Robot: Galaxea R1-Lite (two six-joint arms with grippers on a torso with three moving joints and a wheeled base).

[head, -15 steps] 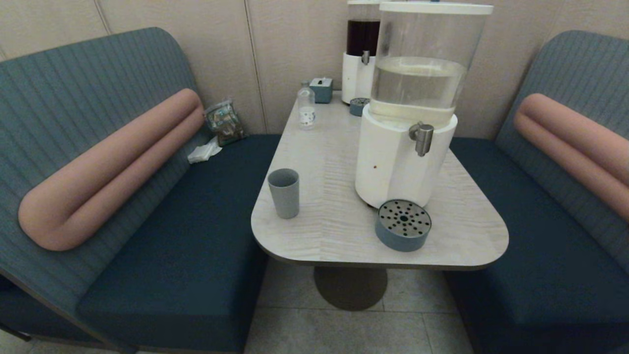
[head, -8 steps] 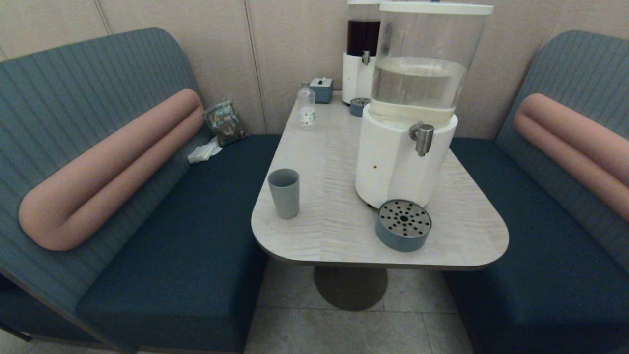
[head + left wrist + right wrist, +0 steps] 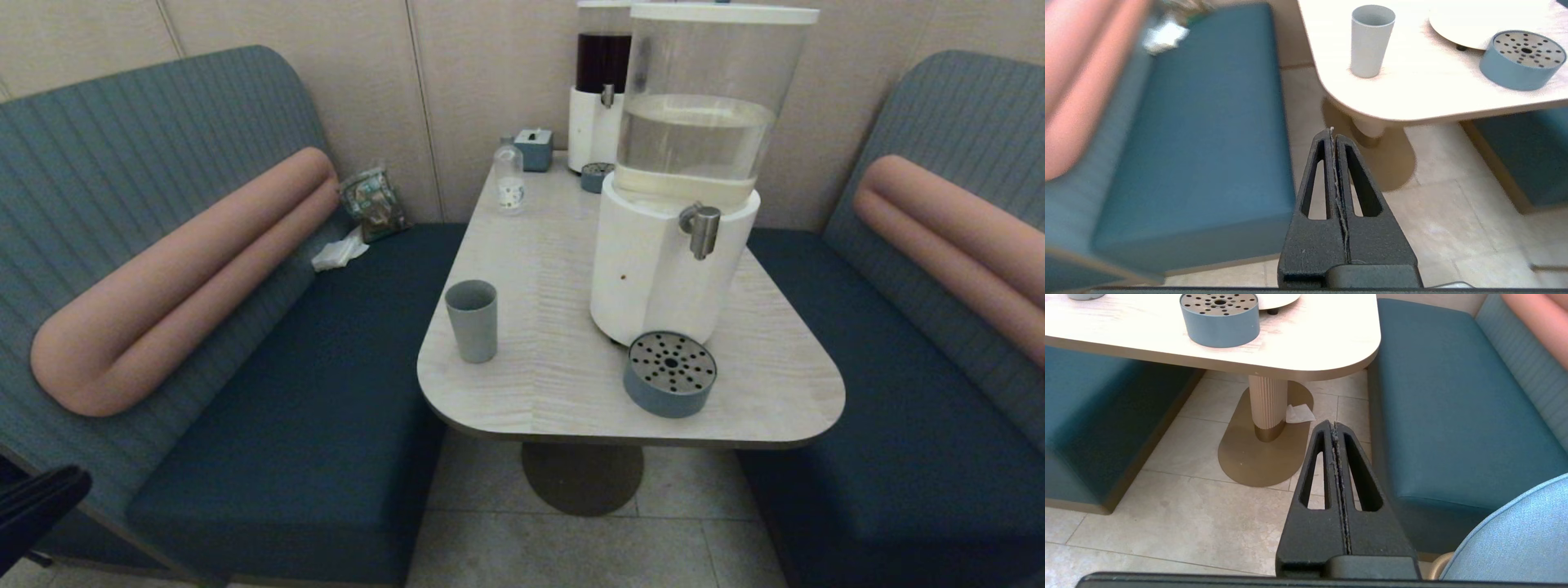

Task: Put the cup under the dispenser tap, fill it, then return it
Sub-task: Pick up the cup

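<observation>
The grey-blue cup stands upright near the table's left edge, empty and untouched. The brushed-silver dispenser tap juts from the white base of the large clear-tank dispenser, above a round blue drip tray. My left gripper is shut and empty, low over the floor by the left bench, well short of the cup; its arm tip shows at the head view's lower left. My right gripper is shut and empty, parked low near the right bench.
The table also carries a small clear bottle, a tissue box and a dark-liquid dispenser at the back. Blue benches flank it. A paper scrap lies by the pedestal.
The left arm has come into the head view at the lower left corner. The cup and everything on the table have stayed put.
</observation>
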